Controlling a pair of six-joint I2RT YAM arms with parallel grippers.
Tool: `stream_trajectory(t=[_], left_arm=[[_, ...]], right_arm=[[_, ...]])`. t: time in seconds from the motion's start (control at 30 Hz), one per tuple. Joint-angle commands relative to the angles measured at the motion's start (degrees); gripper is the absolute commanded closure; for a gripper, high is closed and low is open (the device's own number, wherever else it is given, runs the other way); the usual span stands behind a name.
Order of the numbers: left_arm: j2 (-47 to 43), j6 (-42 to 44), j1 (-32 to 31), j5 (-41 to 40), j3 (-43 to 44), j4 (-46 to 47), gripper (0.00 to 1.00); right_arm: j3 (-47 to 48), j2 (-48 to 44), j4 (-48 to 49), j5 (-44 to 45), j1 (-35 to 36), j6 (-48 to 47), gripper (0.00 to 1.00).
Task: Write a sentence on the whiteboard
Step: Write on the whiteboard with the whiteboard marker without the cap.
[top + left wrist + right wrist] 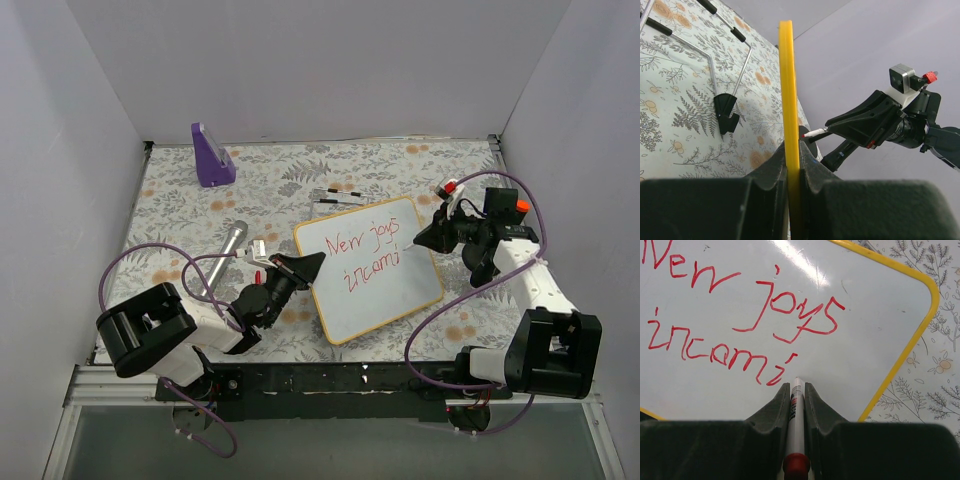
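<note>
Pinching one whiteboard (372,292) is the left tool (311,268); right tool (424,240) clamps one marker (796,412).

Left arm (185,322) and right arm (535,290): white links, boxy black joint housings, looping purple cables (110,268). Left gripper (318,263) and right gripper (420,240) have matte black wedge fingers (860,117); a grey camera (902,78) tops the right.

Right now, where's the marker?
The marker sits between the fingers of the right gripper, right of centre in the top view, tip at the whiteboard just after the last letter of the sentence's second line.
</note>
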Motion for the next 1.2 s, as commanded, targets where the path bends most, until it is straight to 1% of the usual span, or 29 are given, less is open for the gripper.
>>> stream_trajectory(t=[0.0, 0.23, 0.53, 1.17], left_arm=[[-1.59, 4.21, -0.26, 2.10, -0.51, 14.41, 1.00], [-1.51, 4.21, -0.26, 2.27, -0.42, 14.50, 1.00], [-1.77, 4.30, -0.26, 2.01, -0.69, 14.67, 1.00], [-2.03, 4.30, -0.26, 1.39, -1.39, 15.03, 1.00]], right_arm=[[0.63, 0.81, 3.12, -0.81, 0.56, 1.42, 0.99], [0.54, 1.25, 4.88, -0.72, 1.18, 2.82, 0.99], [0.54, 2.39, 4.53, -0.37, 1.88, 2.56, 0.99], [-0.43, -0.06, -4.87, -0.37, 1.88, -3.85, 0.99]])
